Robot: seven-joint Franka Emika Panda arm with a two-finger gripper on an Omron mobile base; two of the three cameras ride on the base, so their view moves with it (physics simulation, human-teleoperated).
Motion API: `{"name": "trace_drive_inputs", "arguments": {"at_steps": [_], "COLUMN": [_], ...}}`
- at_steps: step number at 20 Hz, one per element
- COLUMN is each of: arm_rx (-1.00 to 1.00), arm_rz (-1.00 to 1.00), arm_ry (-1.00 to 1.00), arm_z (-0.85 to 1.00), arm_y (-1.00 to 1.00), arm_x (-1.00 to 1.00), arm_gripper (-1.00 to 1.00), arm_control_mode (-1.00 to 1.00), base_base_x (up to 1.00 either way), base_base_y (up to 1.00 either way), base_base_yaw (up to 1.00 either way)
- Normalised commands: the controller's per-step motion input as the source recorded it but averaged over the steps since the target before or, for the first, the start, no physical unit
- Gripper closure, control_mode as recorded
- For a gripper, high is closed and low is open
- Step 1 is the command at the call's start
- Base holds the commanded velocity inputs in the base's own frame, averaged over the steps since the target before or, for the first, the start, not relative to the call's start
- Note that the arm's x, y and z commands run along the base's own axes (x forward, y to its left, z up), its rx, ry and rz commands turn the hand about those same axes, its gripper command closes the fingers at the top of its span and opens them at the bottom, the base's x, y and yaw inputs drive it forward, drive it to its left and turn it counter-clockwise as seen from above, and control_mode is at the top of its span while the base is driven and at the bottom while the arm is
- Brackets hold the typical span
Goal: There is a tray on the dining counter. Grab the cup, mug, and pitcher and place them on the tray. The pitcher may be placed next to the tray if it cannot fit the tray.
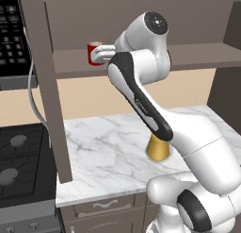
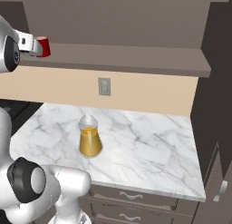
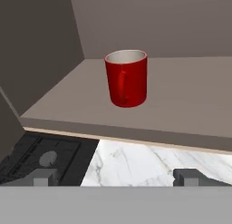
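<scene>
Left base view: the gripper [image 1: 104,52] is reaching to the mug [image 1: 94,53] standing on the shelf [image 1: 197,57]. Right base view: the pitcher [image 2: 89,138] is sitting on the marble top [image 2: 149,150]. Hand view: the fingers [image 3: 188,177] are standing wide apart, holding nothing, with the mug [image 3: 126,77] upright ahead.

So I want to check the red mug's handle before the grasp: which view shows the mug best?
The hand view: the mug stands whole on the shelf, handle facing the camera. In the left base view the gripper partly hides it; the right base view shows it small, also partly hidden.
</scene>
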Motion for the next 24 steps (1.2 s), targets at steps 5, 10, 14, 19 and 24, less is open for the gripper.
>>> {"name": "trace_drive_inputs", "arguments": {"at_steps": [5, 10, 14, 19, 24], "arm_rx": [-0.08, -0.06, -0.06, -0.07, -0.09], "arm_rz": [0.00, 0.00, 0.00, 0.00, 0.00], "arm_ry": [0.00, 0.00, 0.00, 0.00, -0.01], "arm_z": [0.03, 0.00, 0.00, -0.03, -0.03], "arm_y": [0.00, 0.00, -0.01, 0.00, 0.00], "arm_x": [0.07, 0.19, 0.28, 0.26, 0.20], "arm_gripper": [-1.00, -1.00, -1.00, -1.00, -1.00], "arm_control_mode": [-1.00, -1.00, -1.00, -1.00, -1.00], "base_base_x": [0.00, 0.00, 0.00, 0.00, 0.00], "base_base_y": [0.00, 0.00, 0.00, 0.00, 0.00], "base_base_yaw": [0.00, 0.00, 0.00, 0.00, 0.00]}}
